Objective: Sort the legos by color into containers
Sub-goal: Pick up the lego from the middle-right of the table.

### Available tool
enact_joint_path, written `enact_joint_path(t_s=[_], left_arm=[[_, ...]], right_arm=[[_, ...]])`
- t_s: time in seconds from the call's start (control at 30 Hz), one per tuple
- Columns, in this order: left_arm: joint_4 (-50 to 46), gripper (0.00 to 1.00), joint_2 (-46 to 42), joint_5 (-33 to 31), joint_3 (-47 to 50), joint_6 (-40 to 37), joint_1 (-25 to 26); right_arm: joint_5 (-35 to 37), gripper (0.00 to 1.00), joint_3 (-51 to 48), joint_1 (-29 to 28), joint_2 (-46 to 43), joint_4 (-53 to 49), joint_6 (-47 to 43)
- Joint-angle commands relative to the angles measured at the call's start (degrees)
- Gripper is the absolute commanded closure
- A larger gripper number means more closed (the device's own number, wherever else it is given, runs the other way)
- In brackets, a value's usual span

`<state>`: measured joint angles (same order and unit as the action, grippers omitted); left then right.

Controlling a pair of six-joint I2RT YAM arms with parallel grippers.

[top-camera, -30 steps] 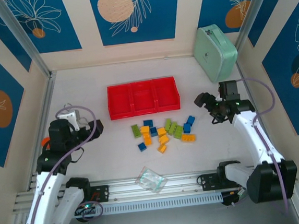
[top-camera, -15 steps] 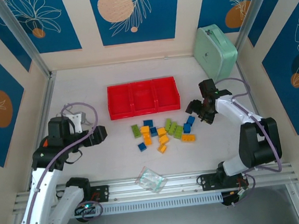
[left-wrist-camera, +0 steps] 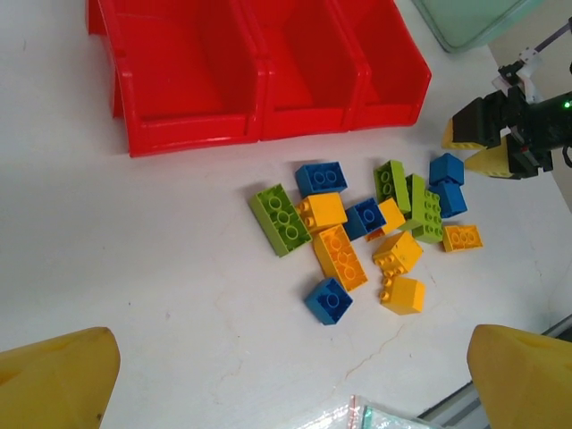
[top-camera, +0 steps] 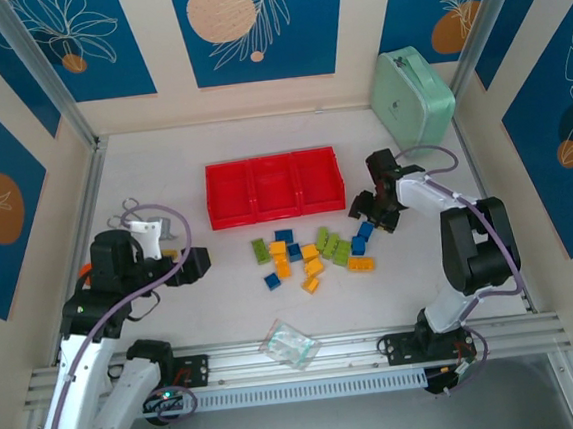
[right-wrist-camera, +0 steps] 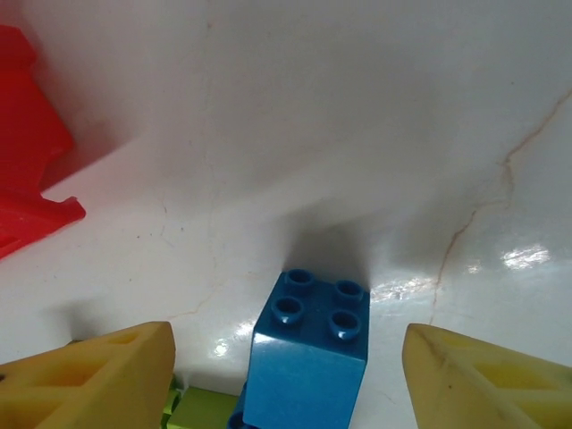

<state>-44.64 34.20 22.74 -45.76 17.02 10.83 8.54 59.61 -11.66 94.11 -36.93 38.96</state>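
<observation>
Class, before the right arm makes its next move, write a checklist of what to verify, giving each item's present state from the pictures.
1. The blue brick lies between the fingers of the right gripper: ok.
2. Jaws open, with a gap on each side of the brick: ok.
3. Closing path clear: not ok, a green brick lies between one finger and the blue brick.
4. The red containers are empty: ok.
5. The left gripper is open and away from the pile: ok.

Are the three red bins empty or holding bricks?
Empty: the top view shows bare red floors in all three containers; the legos lie loose on the table.
</observation>
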Motion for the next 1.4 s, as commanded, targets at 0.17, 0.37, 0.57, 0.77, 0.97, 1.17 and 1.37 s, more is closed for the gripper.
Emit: enact_joint_path(t_s=[0.17,0.37,0.57,0.77,0.97,1.17,1.37], left_arm=[[9.0,0.01,0.8,8.0,4.3,1.6,2.8],[6.1,0.01,5.1,7.0,3.3,-0.7,8.5],[5.5,0.01,5.3,4.5,3.3,-0.8,12.5],[6.0,0.01,4.2,3.9,3.7,-1.0,13.0],[5.5,0.01,5.1,2.9,3.6,-1.1,13.0],[5.4,0.01,4.9,2.4,3.6,-1.1,13.1],[5.3,0.01,5.0,2.0,3.6,-1.0,13.1]], right_arm=[[3.1,0.37,1.0,-1.8,1.8,-1.8,-0.7],[4.1,0.40,0.3,-2.3,2.2,-1.8,-1.2],[3.5,0.47,-0.8,-2.4,2.6,-0.9,-1.6],[4.4,0.50,-2.0,-2.4,2.4,-0.8,-2.1],[4.8,0.55,-3.1,-2.5,1.5,-0.8,-3.2],[4.7,0.68,-3.0,-2.7,-2.4,-1.8,-5.0],[3.7,0.71,0.4,-3.5,-10.2,-4.4,-7.0]])
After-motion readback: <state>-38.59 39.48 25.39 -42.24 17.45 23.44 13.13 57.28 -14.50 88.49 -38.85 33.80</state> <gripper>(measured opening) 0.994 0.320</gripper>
